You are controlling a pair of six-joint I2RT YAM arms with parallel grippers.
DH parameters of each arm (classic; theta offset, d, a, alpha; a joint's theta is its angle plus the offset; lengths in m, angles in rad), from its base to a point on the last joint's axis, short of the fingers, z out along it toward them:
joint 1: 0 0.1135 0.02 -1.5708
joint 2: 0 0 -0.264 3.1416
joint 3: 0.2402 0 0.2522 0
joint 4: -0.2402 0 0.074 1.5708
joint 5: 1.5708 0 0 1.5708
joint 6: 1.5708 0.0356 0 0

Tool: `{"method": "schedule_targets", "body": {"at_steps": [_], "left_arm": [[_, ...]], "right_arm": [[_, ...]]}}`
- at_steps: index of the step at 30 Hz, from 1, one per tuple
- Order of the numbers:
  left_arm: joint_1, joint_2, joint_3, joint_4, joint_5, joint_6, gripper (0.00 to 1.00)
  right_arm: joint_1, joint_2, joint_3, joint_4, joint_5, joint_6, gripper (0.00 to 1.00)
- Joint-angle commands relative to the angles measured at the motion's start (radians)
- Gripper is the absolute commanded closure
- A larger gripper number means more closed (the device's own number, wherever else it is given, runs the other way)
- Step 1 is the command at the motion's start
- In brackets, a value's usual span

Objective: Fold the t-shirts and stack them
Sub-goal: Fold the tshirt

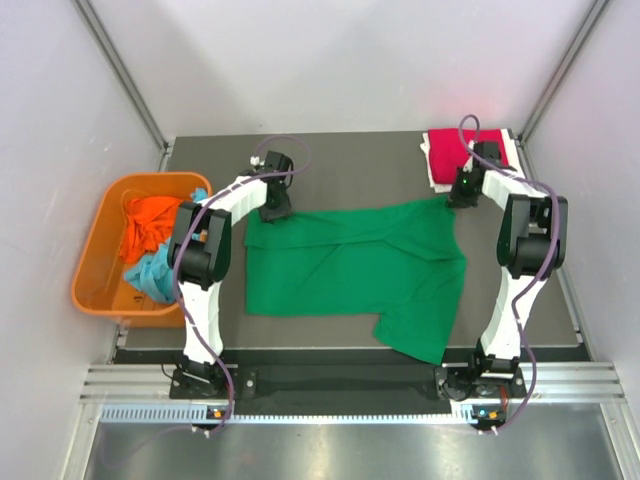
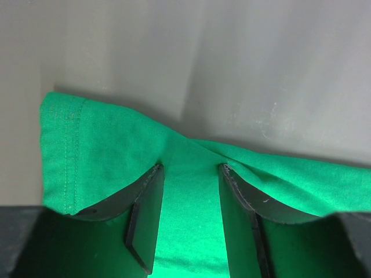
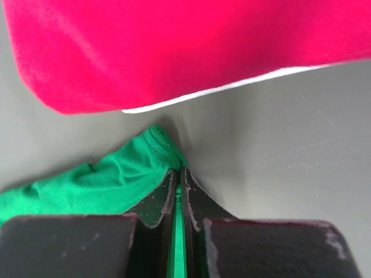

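The white-and-black left arm [image 1: 203,262] rises from its base at the table's near edge and bends forward at the elbow. Its black two-finger left gripper [image 2: 190,171] points down, fingers standing apart. The matching right arm [image 1: 522,262] reaches far right, its right gripper [image 3: 178,174] pinched tight on the bright green t-shirt [image 3: 116,179].

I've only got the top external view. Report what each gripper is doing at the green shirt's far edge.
Observer: The right gripper is shut on the green t-shirt, a thin strip of cloth between its fingers.
Operator: Now the left.
Observer: The left gripper is open, green cloth lying between its fingers, unpinched.
Operator: Check the red shirt.
Observer: The red t-shirt lies just beyond the right fingertips, table showing between it and the green corner.
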Motion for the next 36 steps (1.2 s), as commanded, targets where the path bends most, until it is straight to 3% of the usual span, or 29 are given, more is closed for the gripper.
{"method": "schedule_targets", "body": {"at_steps": [1, 15, 21, 25, 28, 29, 32, 36], "left_arm": [[0.012, 0.041, -0.024, 0.015, -0.085, -0.047, 0.52], [0.012, 0.104, 0.091, 0.036, -0.131, -0.182, 0.52], [0.011, 0.123, 0.158, 0.122, -0.071, -0.128, 0.50], [0.012, 0.109, 0.212, 0.058, -0.100, -0.102, 0.50], [0.012, 0.049, 0.197, 0.054, -0.080, -0.061, 0.49], [0.012, 0.029, 0.195, 0.047, -0.071, -0.048, 0.49], [0.011, -0.060, 0.185, 0.012, -0.015, 0.027, 0.48], [0.012, -0.237, 0.123, -0.051, 0.047, 0.087, 0.40]], "right_arm": [[-0.004, 0.011, 0.008, 0.064, 0.094, 0.065, 1.00], [-0.036, -0.137, -0.152, 0.208, 0.365, 0.254, 1.00], [-0.039, -0.086, -0.072, 0.175, 0.356, 0.245, 1.00], [-0.042, -0.083, -0.029, 0.133, 0.357, 0.220, 1.00], [-0.044, -0.123, -0.011, 0.081, 0.362, 0.214, 0.90], [-0.044, -0.147, 0.010, 0.031, 0.374, 0.212, 0.79], [-0.042, -0.196, 0.061, -0.092, 0.399, 0.214, 0.64], [-0.030, -0.296, 0.054, -0.187, 0.381, 0.208, 0.61]]}}
